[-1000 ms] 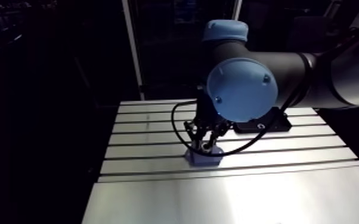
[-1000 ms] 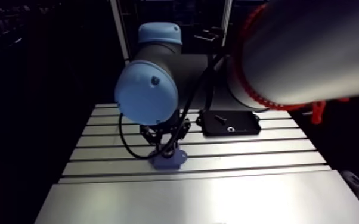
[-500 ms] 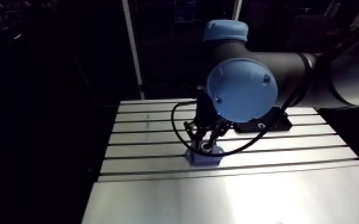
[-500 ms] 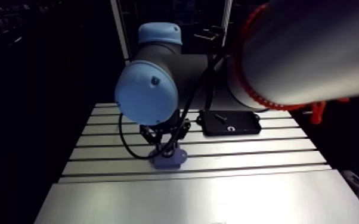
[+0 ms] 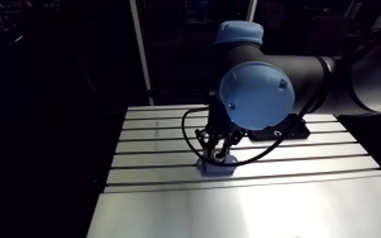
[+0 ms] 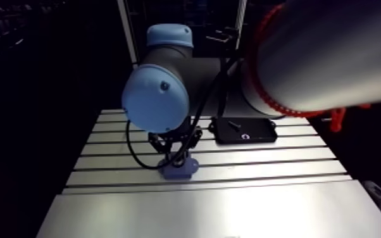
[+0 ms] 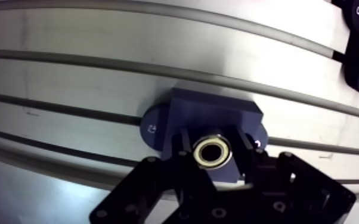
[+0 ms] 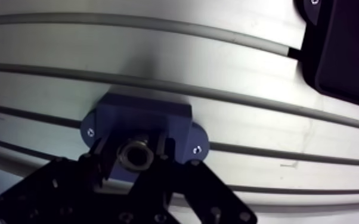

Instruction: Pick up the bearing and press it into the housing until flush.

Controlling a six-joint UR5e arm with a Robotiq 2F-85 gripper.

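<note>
Nothing is differing from the earlier frames. The gripper is clamping narrowly on the bearing, holding it at the blue housing, lower centre of the arm view. A black tray is lying beyond.

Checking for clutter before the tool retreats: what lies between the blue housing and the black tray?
Nothing but bare slotted table: in the wrist view, only aluminium ribs and grooves separate the housing from the tray.

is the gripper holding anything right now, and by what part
The bearing, pinched by its outer ring between the fingers of the gripper, at the blue housing.
</note>
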